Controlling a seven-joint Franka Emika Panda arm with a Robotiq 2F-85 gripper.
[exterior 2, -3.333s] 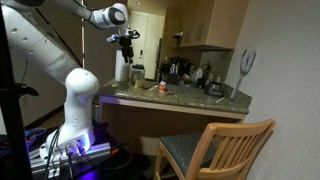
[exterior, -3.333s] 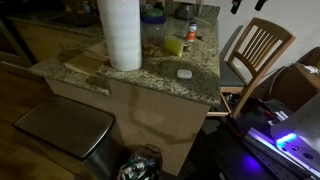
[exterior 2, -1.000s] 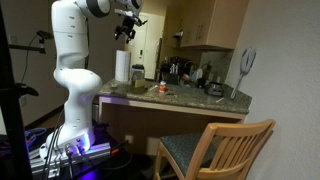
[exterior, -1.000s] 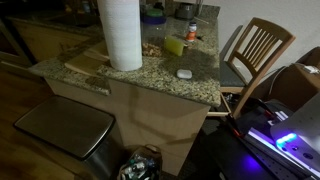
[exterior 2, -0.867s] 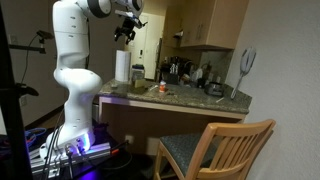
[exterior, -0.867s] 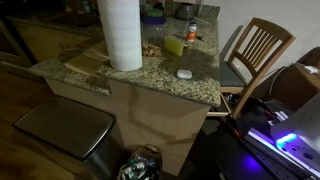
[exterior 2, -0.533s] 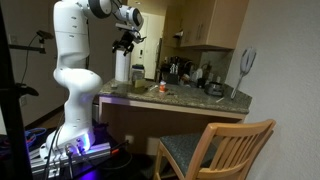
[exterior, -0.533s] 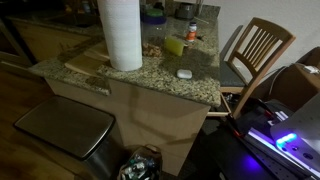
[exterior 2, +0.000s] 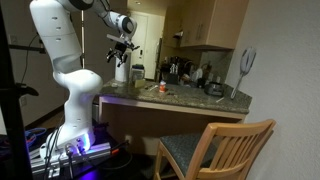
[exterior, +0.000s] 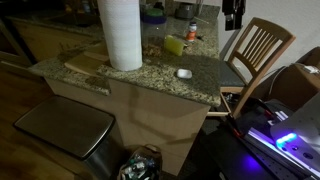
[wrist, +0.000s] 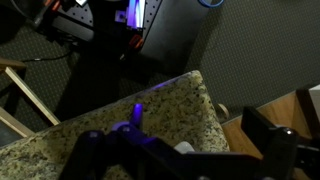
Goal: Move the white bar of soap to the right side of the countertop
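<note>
The white bar of soap (exterior: 183,73) lies flat on the granite countertop (exterior: 150,75) near its rounded end by the chair. In the wrist view the soap (wrist: 183,147) shows just past the gripper's body, close to the countertop's (wrist: 120,115) edge. My gripper (exterior: 232,12) hangs high above and beyond the soap, at the top of an exterior view. It also shows in an exterior view (exterior 2: 122,48) above the counter's end. In the wrist view the gripper (wrist: 172,140) is open and empty, jaws wide apart.
A tall white paper-towel roll (exterior: 120,35) and a yellow-green sponge (exterior: 173,46) stand on the counter behind the soap. A wooden slatted chair (exterior: 255,50) stands beside the counter's end. Bottles and kitchenware (exterior 2: 190,75) line the far counter. A metal bin (exterior: 65,125) sits on the floor.
The arm has swung down from high up toward the counter's end. The gripper has come into an exterior view at the top. The soap has not moved.
</note>
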